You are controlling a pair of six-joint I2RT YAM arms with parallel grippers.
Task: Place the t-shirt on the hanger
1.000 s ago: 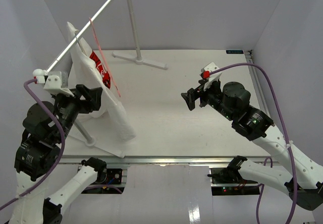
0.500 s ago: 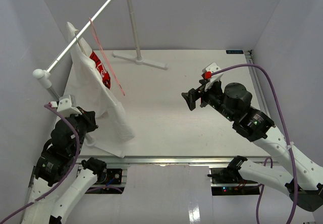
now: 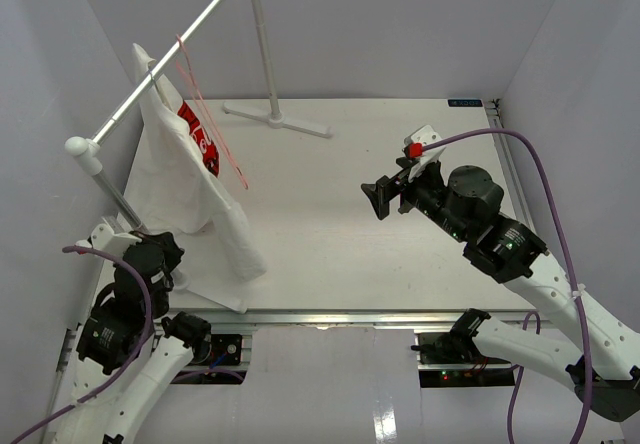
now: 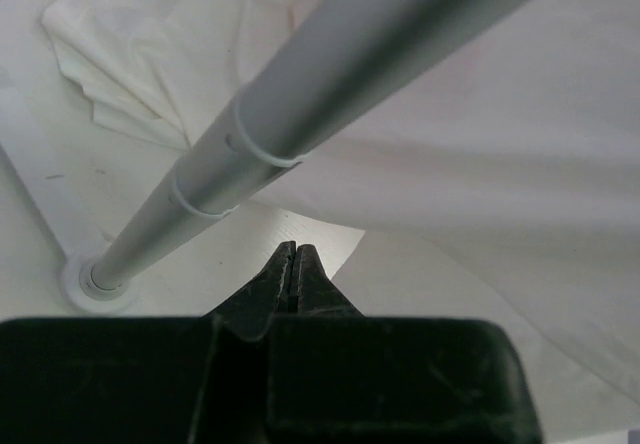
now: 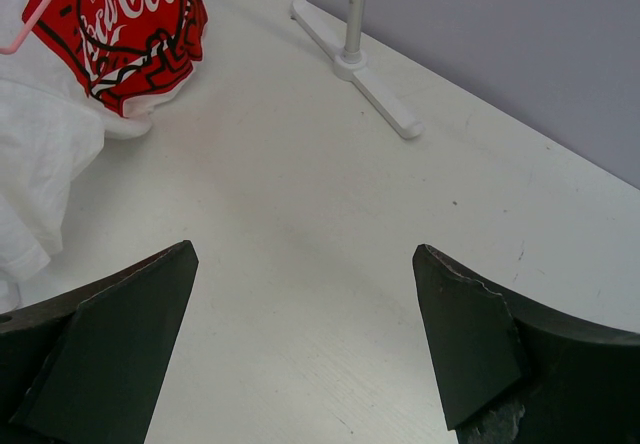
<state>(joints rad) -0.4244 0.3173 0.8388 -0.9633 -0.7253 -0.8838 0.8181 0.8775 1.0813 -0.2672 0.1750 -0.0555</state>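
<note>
At the near left, the left gripper (image 4: 295, 264) has its two fingers pressed tight together, with nothing between them. It sits low, just beside the near post (image 4: 230, 154) of the clothes rack and close to the t-shirt's edge.

The t-shirt (image 3: 185, 189) is white. It hangs at the rack's slanted bar (image 3: 160, 69), on the left side of the table (image 3: 400, 274). Its bottom part lies bunched on the table. Its red patch (image 3: 197, 141) with white letters faces right. A thin pink wire hanger (image 5: 35, 11) hangs there too, right by the patch.

At the far middle, the rack's other post (image 3: 263, 44) stands on a flat foot.

On the right, the right gripper (image 3: 378, 197) is above the table, well apart from the shirt. Its fingers are spread wide and hold nothing.
</note>
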